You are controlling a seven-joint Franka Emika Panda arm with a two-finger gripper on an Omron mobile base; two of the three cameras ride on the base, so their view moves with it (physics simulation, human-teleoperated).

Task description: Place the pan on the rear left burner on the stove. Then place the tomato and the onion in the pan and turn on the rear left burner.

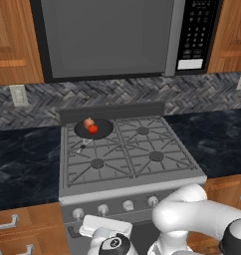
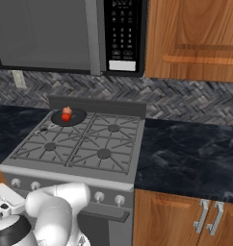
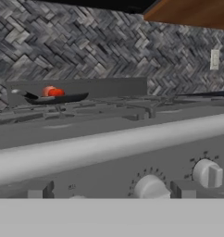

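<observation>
I am watching the pan point(image 1: 94, 129) sitting over the rear left burner point(image 1: 101, 130) of the stove point(image 1: 157, 175), with the tomato point(image 1: 93, 129) and the onion point(image 1: 88, 122) lying inside it, touching each other. That part of the job looks finished; what is remaining, I judge, is lighting the burner. I am holding the gripper point(image 3: 109, 194) low at the stove's front, jaws standing wide and carrying nothing, facing the front knobs point(image 3: 207, 173), none of which it is touching yet.

Herringbone backsplash point(image 1: 202, 94), wooden cabinets point(image 2: 195, 33)
</observation>
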